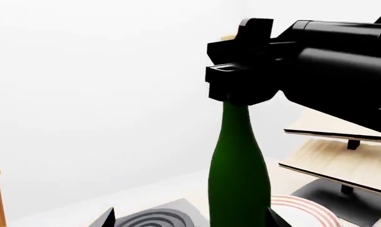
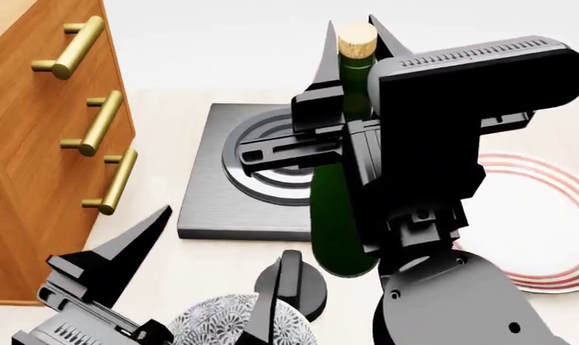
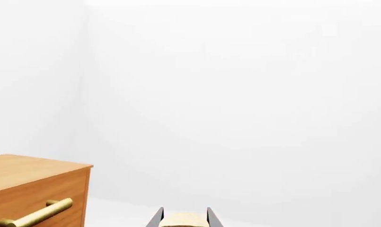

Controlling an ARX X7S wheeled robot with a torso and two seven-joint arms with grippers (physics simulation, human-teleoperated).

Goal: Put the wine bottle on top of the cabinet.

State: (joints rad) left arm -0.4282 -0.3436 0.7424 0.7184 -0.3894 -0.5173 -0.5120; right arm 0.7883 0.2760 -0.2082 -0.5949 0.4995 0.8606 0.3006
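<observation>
— Where do my cameras sit?

— My head camera looks steeply down, close over the wine bottle, cabinet at nine o'clock. My left wrist camera faces it level, from nearby.

— And my right?

— Level above the cork, facing the white wall; all three share bottle and cabinet.

Surface: plain white tabletop
Middle: dark square slab with raised rings
Right: red-ringed white plate
Left: cabinet

wine bottle: dark green, tan cork | cabinet: reddish-brown, brass handles | plate: white, pink rings
</observation>
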